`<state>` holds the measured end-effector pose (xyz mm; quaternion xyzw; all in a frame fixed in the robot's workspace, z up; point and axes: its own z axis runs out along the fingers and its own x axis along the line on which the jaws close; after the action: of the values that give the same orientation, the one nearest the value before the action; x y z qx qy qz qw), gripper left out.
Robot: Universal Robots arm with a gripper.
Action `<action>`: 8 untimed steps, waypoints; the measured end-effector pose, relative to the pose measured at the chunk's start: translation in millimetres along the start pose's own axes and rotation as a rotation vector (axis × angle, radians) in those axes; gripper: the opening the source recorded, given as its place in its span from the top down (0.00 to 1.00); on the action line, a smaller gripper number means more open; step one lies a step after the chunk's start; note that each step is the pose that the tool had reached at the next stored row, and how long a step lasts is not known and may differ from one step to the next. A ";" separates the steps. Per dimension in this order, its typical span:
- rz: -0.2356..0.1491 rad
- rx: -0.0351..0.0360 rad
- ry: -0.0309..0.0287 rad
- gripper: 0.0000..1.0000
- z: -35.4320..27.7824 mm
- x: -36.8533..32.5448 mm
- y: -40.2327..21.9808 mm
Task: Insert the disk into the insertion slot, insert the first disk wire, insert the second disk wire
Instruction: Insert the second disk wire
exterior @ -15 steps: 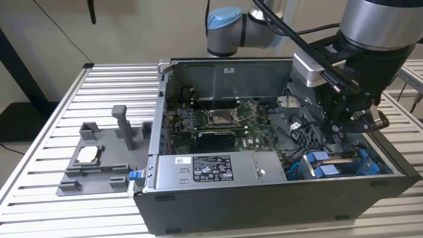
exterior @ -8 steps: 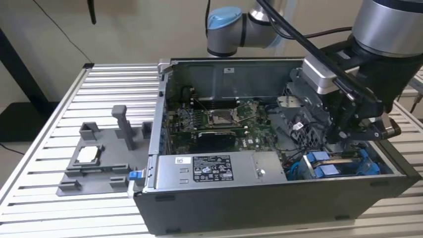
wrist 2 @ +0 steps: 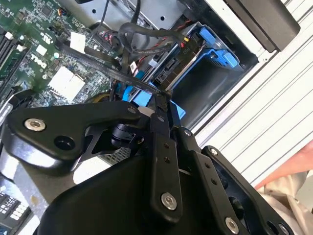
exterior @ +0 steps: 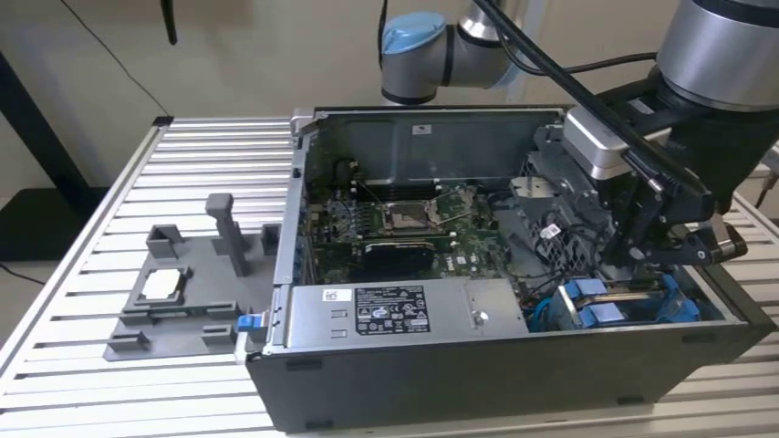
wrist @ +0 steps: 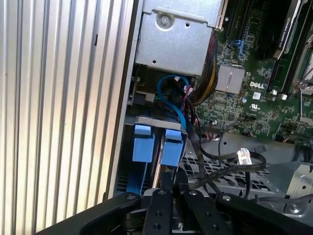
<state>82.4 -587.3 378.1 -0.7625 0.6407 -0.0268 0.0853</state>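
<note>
Exterior view is showing the gripper [exterior: 658,260] hanging over the insertion slot [exterior: 633,306], where the disk [exterior: 597,315] is already sitting. Its fingers are pinching a black wire [wrist 2: 110,68], probably for plugging it into the disk.

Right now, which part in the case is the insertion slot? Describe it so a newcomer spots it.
Start at the open computer case on the slatted table. Follow its front edge to the exterior view's right, past the labelled silver power-supply box, to the corner under the gripper. The insertion slot is the cage there with bright blue plastic tabs; the blue cable beside it is not part of it.
</note>
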 end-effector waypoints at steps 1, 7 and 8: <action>0.000 0.0000 0.0000 0.84 0.0 0.0 0.0; 0.000 0.0000 0.0000 0.84 0.3 0.0 0.0; 0.000 0.0000 0.0000 0.84 0.4 0.1 0.1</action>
<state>82.4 -587.4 377.7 -0.7625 0.6407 -0.0268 0.0853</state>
